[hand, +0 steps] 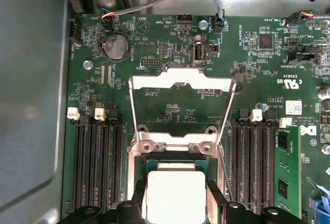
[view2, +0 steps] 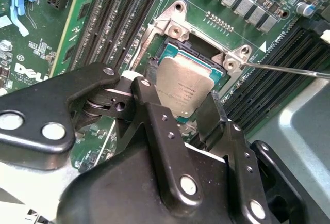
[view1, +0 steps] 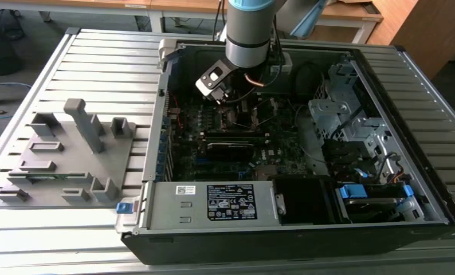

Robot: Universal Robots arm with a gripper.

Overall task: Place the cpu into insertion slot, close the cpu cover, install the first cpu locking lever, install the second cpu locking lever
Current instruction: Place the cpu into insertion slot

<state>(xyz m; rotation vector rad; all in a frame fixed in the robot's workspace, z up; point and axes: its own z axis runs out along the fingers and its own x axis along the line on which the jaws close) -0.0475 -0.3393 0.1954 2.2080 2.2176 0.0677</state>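
The cpu (view2: 183,82), a small square chip with a dull metal top, sits between my gripper's (view2: 178,94) black fingers (view2: 149,113), which are shut on its two edges. It hangs tilted just over the insertion slot (view2: 170,46), whose silver rim shows beyond it. In the first wrist view the cpu (hand: 175,195) covers most of the insertion slot (hand: 172,160), and the cpu cover (hand: 180,81) stands swung open behind it. A thin locking lever (view2: 289,70) sticks out sideways from the socket corner. In the exterior view the gripper (view1: 231,100) is low over the motherboard inside the open computer case (view1: 159,172).
Long black memory slots (hand: 98,162) flank the socket on both sides, one holding a green module (hand: 286,175). A silver box with a white label (view1: 227,201) lies at the case's front. A grey fixture tray (view1: 67,154) sits on the exterior view's left.
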